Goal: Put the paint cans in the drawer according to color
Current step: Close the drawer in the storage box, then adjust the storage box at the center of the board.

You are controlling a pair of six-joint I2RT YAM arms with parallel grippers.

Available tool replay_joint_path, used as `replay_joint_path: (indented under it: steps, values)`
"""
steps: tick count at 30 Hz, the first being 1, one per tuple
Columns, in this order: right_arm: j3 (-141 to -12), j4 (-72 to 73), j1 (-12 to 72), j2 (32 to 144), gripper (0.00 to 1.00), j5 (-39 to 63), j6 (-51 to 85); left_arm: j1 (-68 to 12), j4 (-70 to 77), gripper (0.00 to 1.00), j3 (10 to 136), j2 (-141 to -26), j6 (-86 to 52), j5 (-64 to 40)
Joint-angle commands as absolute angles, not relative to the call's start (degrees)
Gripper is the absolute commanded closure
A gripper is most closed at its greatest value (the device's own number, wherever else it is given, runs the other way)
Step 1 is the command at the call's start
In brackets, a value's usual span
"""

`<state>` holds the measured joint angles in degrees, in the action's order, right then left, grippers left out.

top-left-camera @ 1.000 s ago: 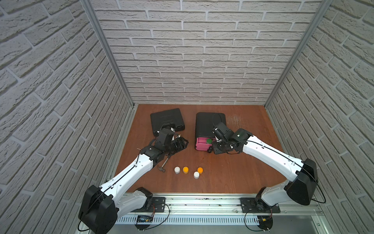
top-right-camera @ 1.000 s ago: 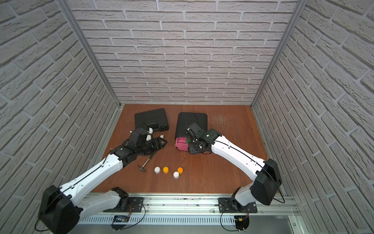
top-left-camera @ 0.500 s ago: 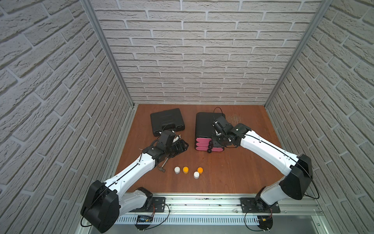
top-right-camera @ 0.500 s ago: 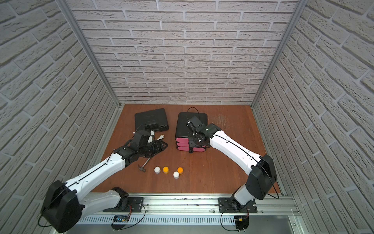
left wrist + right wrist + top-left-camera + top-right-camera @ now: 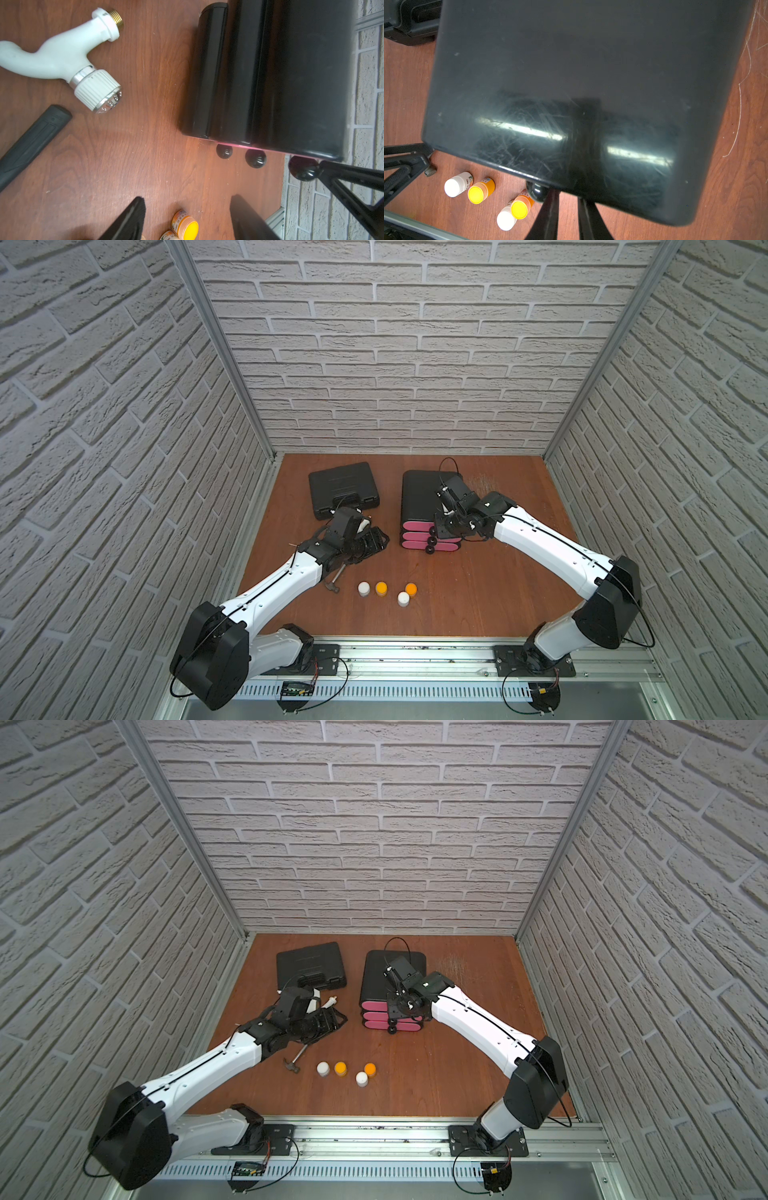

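The drawer [image 5: 419, 497] is a black chest with three pink fronts, all pushed in. My right gripper [image 5: 441, 529] sits at the top front, shut. Its jaws stand just beside the top black knob [image 5: 536, 192], one finger against it and nothing between them. Two white paint cans [image 5: 363, 588] [image 5: 403, 598] and two orange ones [image 5: 381, 588] [image 5: 411, 588] stand on the table near the front. My left gripper [image 5: 187, 198] hovers open over the table left of the chest. An orange can [image 5: 185, 225] shows on the table below it.
A flat black tool case [image 5: 343, 493] lies at the back left. A white tap fitting [image 5: 62, 60] and a hammer [image 5: 336, 578] lie by my left arm. Brick walls close in three sides, and a metal rail [image 5: 415, 649] runs along the front.
The top drawer, open a second ago with a green can inside, has been pushed shut by my right gripper, which has let the knob slip out of its jaws. The left arm has barely moved.
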<state>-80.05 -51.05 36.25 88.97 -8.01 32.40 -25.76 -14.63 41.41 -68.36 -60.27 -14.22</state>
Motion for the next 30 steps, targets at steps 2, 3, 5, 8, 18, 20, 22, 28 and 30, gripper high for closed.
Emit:
replay_joint_path:
  steps: [2, 3, 5, 8, 18, 20, 22, 28, 30]
  values:
    - [-80.9, -47.3, 36.0, 90.2, 0.76, -8.4, 32.5, -27.0, -11.3, 0.31, 41.0, -69.5, -60.6, -14.6]
    - [-80.9, -47.4, 35.9, 90.0, 0.76, -8.2, 32.4, -27.4, -11.0, 0.32, 41.2, -69.9, -60.7, -14.5]
    - [-80.6, -48.2, 36.0, 89.2, 0.75, -7.7, 32.0, -28.1, -10.8, 0.33, 41.9, -70.5, -60.8, -14.3]
    - [-77.7, -48.7, 36.0, 85.5, 0.72, -6.0, 31.3, -29.3, -10.2, 0.33, 42.7, -71.1, -61.0, -14.0]
    - [-57.4, -41.1, 36.0, 70.3, 0.51, 0.7, 38.8, -32.6, -1.3, 0.36, 41.5, -74.1, -65.2, -12.5]
    - [-54.6, -36.5, 36.0, 69.5, 0.48, 2.9, 41.5, -33.1, 0.0, 0.36, 41.4, -74.6, -66.1, -12.0]
    - [-52.6, -32.4, 36.0, 70.2, 0.45, 4.7, 43.5, -33.4, 1.1, 0.36, 41.3, -74.8, -66.8, -11.7]
    - [-49.1, -20.3, 36.0, 73.1, 0.41, 6.0, 47.7, -33.5, 1.7, 0.37, 41.1, -74.6, -67.2, -11.2]
    - [-48.4, -17.4, 36.1, 73.8, 0.41, 5.3, 47.8, -33.4, 1.8, 0.37, 40.9, -74.4, -67.4, -11.1]
